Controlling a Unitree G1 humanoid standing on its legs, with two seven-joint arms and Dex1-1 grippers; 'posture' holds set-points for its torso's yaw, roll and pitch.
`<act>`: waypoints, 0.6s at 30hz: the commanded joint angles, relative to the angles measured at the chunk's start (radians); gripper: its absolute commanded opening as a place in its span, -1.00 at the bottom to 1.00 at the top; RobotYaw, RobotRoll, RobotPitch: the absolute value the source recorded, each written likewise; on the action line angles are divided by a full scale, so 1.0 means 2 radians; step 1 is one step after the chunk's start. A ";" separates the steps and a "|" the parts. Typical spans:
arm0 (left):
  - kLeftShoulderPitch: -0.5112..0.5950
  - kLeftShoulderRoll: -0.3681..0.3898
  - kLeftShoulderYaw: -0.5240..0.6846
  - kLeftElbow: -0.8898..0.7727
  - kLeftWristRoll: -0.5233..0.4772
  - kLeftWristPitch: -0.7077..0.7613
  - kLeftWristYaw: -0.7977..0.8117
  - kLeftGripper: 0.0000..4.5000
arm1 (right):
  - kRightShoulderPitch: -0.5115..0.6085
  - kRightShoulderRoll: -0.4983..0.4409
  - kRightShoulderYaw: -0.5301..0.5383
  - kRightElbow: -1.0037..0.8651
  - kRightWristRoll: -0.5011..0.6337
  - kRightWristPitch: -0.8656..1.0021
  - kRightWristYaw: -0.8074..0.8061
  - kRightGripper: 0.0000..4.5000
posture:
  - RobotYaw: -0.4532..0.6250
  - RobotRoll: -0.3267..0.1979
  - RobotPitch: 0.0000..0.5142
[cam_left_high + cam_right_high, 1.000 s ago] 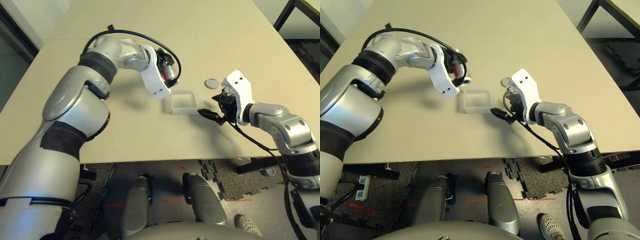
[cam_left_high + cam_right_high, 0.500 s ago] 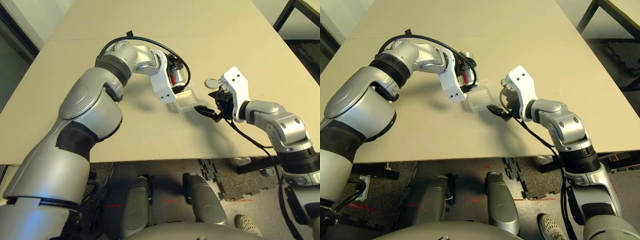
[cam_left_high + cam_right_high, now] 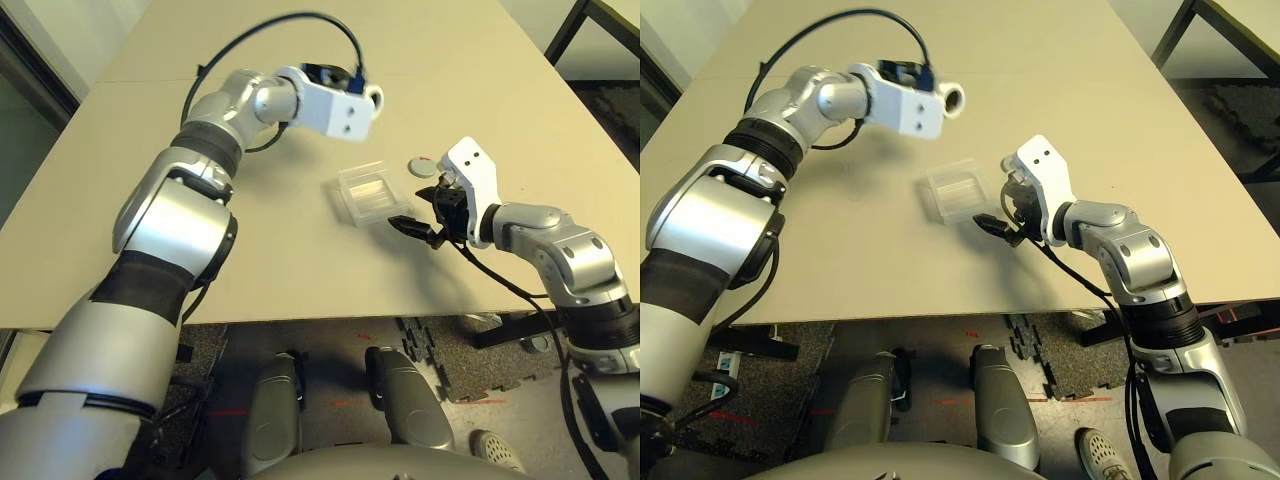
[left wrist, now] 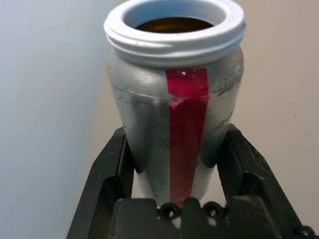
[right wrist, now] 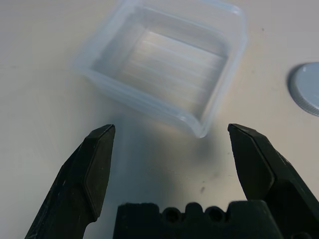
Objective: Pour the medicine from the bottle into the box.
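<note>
Medicine bottle (image 4: pixel 177 112), silver-grey with a red strip down its side, sits clamped between the two black fingers (image 4: pixel 107 172) of the left hand (image 4: pixel 174 199), held by its lower body with its white threaded mouth uncapped and turned away from the wrist; something dark shows inside the opening. Seen from the head, that left hand (image 3: pixel 365 100) is raised above the surface toward the far middle part, with the bottle's open mouth (image 3: pixel 953 98) pointing sideways toward the right edge, roughly level. Below and nearer the robot, the box (image 3: pixel 368 193) of clear plastic rests on the surface about midway across, skewed only slightly so one side still mostly faces the near edge, well apart from the bottle. Nothing lies in it; its ribbed floor looks bare through the right wrist camera. The right hand (image 3: pixel 420 228) hovers low just beside the box's near right corner, its fingers (image 5: pixel 89 174) spread wide and gripping nothing, the box (image 5: pixel 164 64) lying just ahead of the fingertips without touching them. A flat round grey cap (image 3: pixel 424 166) lies on the surface beside the box, toward the right edge, close to the right hand's white housing.
</note>
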 commanded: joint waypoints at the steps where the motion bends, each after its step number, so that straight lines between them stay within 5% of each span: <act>1: 0.040 0.004 0.085 -0.004 -0.091 0.061 0.001 0.13 | 0.013 -0.010 -0.016 -0.020 0.012 0.010 0.006 1.00 | -0.43 0.25 -0.43; 8: 0.112 0.004 0.170 -0.020 -0.165 0.084 0.058 0.13 | 0.022 -0.032 -0.043 -0.027 0.025 0.014 0.012 1.00 | -0.43 0.25 -0.43; 18: 0.143 -0.002 0.172 -0.012 -0.160 0.086 0.089 0.13 | 0.022 -0.033 -0.048 -0.030 0.030 0.026 0.002 1.00 | -0.47 0.25 -0.41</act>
